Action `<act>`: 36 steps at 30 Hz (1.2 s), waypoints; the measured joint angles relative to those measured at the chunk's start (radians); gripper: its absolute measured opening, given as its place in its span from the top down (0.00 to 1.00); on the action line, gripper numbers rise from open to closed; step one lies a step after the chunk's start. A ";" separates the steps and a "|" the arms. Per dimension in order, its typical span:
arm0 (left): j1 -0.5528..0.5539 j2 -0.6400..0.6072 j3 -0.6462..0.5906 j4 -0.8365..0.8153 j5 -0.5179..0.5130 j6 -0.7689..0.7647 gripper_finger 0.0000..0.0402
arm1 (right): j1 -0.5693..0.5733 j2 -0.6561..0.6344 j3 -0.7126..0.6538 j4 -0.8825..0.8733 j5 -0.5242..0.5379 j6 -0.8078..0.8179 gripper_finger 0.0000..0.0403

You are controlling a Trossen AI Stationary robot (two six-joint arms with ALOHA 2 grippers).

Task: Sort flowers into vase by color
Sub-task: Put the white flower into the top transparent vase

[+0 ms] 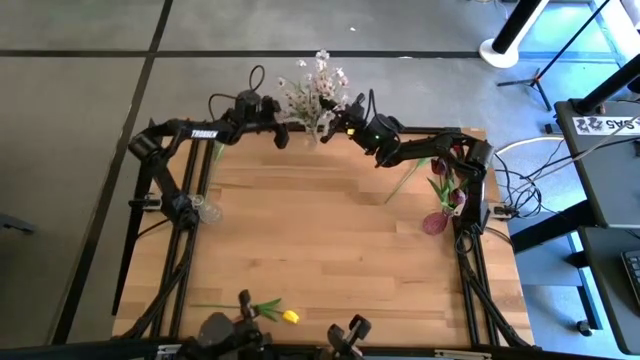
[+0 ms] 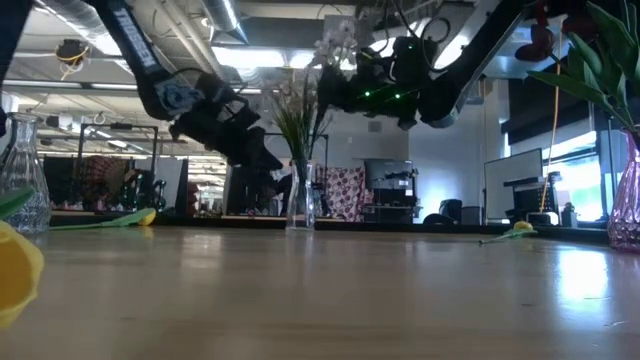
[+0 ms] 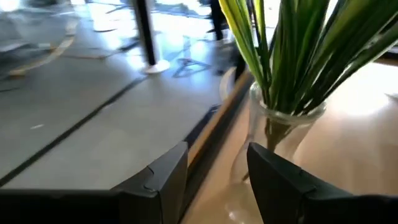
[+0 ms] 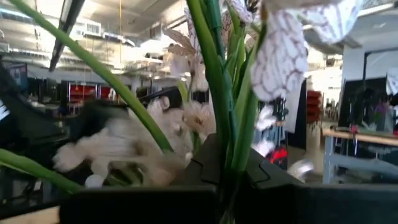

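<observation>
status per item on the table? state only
Clear vase: upright, holding pink-white sprays.
Right hand: shut on a spray stem above that vase.
Left hand: open beside the clear vase.
Pink vase: holds maroon tulips.
Yellow tulip: lying flat at the table edge.

Blossom sprays (image 1: 318, 85) in far-edge vase (image 2: 301, 205); tulip (image 1: 284, 316) on near edge.

Clear vase's (image 3: 273, 134) base visible, standing on the table.
</observation>
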 joint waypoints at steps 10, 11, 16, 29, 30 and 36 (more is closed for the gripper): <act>-0.056 0.108 0.064 -0.002 0.170 0.010 0.60 | 0.000 0.000 0.000 -0.197 -0.005 0.003 0.98; -0.068 0.107 0.064 0.002 0.172 0.008 0.60 | 0.000 0.000 0.000 -0.220 -0.014 0.003 0.98; -0.111 0.106 0.064 0.005 0.171 -0.001 0.60 | 0.001 0.000 0.000 -0.353 -0.025 0.004 0.96; -0.187 -0.081 0.064 -0.389 0.050 0.085 0.60 | 0.001 -0.055 0.000 -0.627 -0.061 0.003 0.64; -0.206 -0.105 0.064 -0.440 -0.003 0.097 0.60 | 0.001 -0.070 -0.001 -0.655 -0.062 0.003 0.60; -0.351 -0.234 0.064 -0.729 -0.255 0.090 0.60 | 0.001 -0.191 -0.001 -0.795 -0.062 -0.026 0.41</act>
